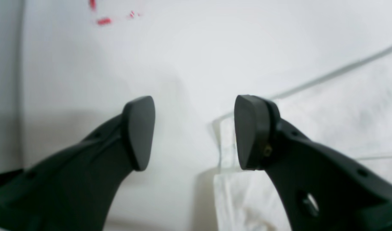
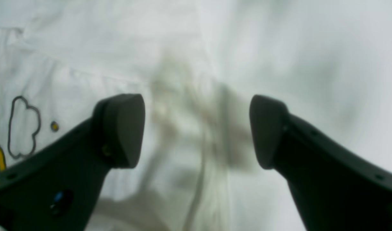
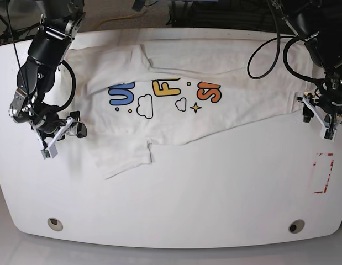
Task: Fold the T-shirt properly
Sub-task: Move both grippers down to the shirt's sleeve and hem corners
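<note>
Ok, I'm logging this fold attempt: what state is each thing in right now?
T-shirt: lying on the table, print up, lengthwise half-folded, one sleeve sticking out.
Left pincer: open, empty, at the shirt's edge.
Right pincer: open, empty, over wrinkled fabric.

White rounded table (image 3: 176, 193) with red dashed marking (image 3: 324, 173), grey floor (image 3: 115, 14) beyond.

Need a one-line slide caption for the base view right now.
White T-shirt lies sideways on the table, partly folded; open left gripper and right gripper flank its ends.
</note>
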